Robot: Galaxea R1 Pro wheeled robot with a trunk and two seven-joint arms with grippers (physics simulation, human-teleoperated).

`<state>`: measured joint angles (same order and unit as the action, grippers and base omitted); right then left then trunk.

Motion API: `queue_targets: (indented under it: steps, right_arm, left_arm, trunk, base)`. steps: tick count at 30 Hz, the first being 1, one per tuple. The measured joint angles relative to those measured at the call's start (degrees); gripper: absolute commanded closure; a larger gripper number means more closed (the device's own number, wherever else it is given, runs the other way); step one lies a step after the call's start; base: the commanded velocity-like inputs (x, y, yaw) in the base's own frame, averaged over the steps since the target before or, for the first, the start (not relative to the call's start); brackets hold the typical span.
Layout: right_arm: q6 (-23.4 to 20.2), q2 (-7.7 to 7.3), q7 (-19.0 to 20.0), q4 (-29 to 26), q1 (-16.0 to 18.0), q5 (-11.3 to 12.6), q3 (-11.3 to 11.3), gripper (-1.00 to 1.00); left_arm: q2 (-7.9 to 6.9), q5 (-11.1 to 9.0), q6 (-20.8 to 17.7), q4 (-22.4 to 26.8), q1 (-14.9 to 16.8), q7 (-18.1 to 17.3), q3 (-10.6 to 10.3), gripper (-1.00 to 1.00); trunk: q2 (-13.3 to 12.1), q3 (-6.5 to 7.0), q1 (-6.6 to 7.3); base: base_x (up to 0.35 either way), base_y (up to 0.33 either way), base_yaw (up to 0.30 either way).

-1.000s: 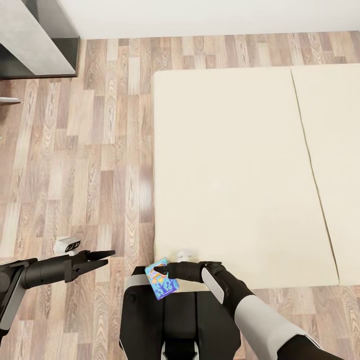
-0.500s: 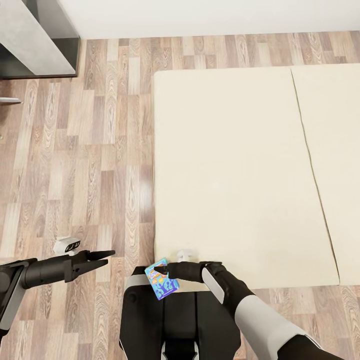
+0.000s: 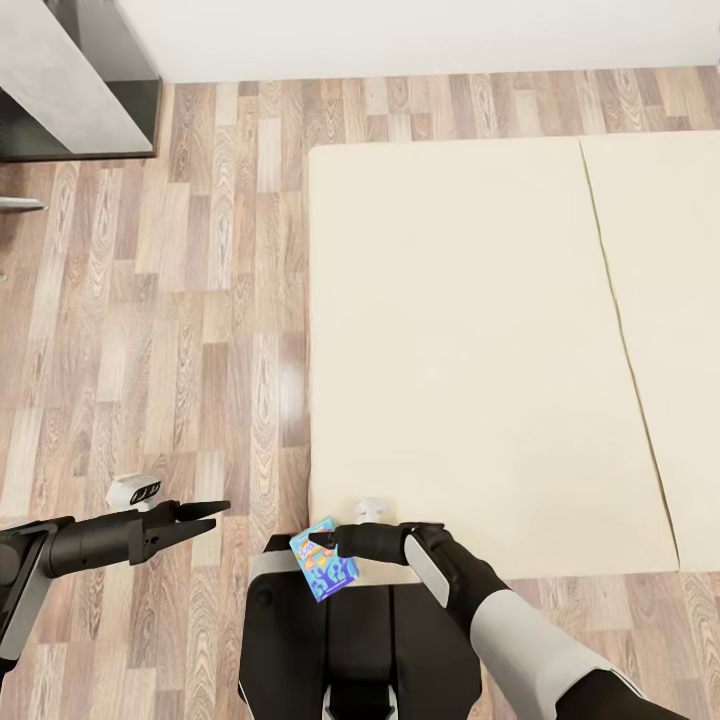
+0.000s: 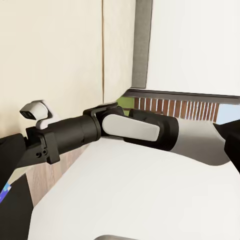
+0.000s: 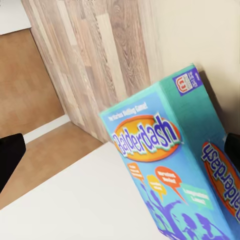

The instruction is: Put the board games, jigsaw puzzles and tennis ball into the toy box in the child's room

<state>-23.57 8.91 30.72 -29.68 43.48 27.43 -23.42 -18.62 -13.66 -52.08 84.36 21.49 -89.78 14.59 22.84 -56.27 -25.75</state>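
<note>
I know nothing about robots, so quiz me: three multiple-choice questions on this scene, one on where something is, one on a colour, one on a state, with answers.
1. Where is the board game?
A. flat on the bed
B. on the floor
C. in the right end effector, above the robot's trunk

2. What is its main colour?
A. blue
B. red
C. black

3. How is the left end effector?
A. gripping a ball
B. empty, fingers wide apart
C. resting on the bed

Answers: 1 C, the right end effector grips its edge just off the bed. 2 A, the right wrist view shows blue faces. 3 B, it hangs over the floor holding nothing.
</note>
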Motion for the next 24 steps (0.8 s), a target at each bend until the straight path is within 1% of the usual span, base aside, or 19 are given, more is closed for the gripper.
queue_targets:
  steps: [11, 13, 16, 18, 19, 21, 22, 23, 24]
  right_arm:
    - [-0.1, -0.37, 0.4, -0.6, -0.2, 0.2, 0.1, -1.0]
    - [-0.4, -0.72, 0.5, -1.1, -0.4, 0.3, 0.1, -1.0]
    - [-2.0, -1.28, 0.5, -4.2, -1.5, 0.4, 0.1, -1.0]
    - [-4.3, -1.95, 0.5, -8.7, -3.4, 0.5, 0.1, -1.0]
    - [-6.2, -2.44, 0.3, -12.4, -5.1, 0.6, 0.2, -1.0]
    - [-8.1, -2.96, 0.2, -16.8, -6.9, 0.5, 0.3, -1.0]
    - [-10.0, -3.46, 0.0, -21.1, -8.8, 0.5, 0.5, -1.0]
    - [-11.0, -3.73, 0.0, -23.3, -9.7, 0.4, 0.7, -1.0]
    - [-12.5, -4.2, -0.1, -27.3, -11.4, 0.3, 1.2, -1.0]
  left_arm:
    - [0.0, 0.0, 0.0, 0.0, 0.0, 0.0, 0.0, -1.0]
    - [0.0, 0.1, 0.0, 0.0, 0.0, 0.0, 0.0, -1.0]
    - [-0.05, 0.1, 0.0, 0.0, 0.0, 0.0, 0.0, -1.0]
    - [-0.11, 0.2, 0.0, -0.1, 0.0, 0.0, 0.1, -1.0]
    - [-0.14, 0.2, 0.0, -0.1, 0.0, 0.0, 0.1, -1.0]
    - [-0.15, 0.2, 0.0, -0.1, 0.0, 0.0, 0.1, -1.0]
    - [-0.16, 0.2, 0.0, -0.1, 0.0, 0.0, 0.1, -1.0]
    - [-0.16, 0.2, 0.0, -0.1, 0.0, 0.0, 0.1, -1.0]
    - [-0.17, 0.2, 0.0, -0.1, 0.0, 0.0, 0.2, -1.0]
  trunk:
    - [0.0, 0.98, 0.0]
    - [0.0, 1.17, 0.0]
    - [0.0, 1.45, 0.0]
    - [0.0, 1.64, 0.0]
    - [0.0, 1.73, 0.01]
    - [0.0, 1.92, 0.01]
    - [0.0, 2.01, 0.01]
    - [0.0, 2.11, 0.0]
    - [0.0, 2.2, 0.01]
  base:
    - [0.0, 0.0, 0.0]
    - [0.0, 0.0, 0.0]
    - [0.0, 0.0, 0.0]
    - [0.0, 0.0, 0.0]
    - [0.0, 0.0, 0.0]
    - [0.0, 0.0, 0.0]
    - [0.0, 0.0, 0.0]
    - [0.0, 0.0, 0.0]
    - [0.0, 0.0, 0.0]
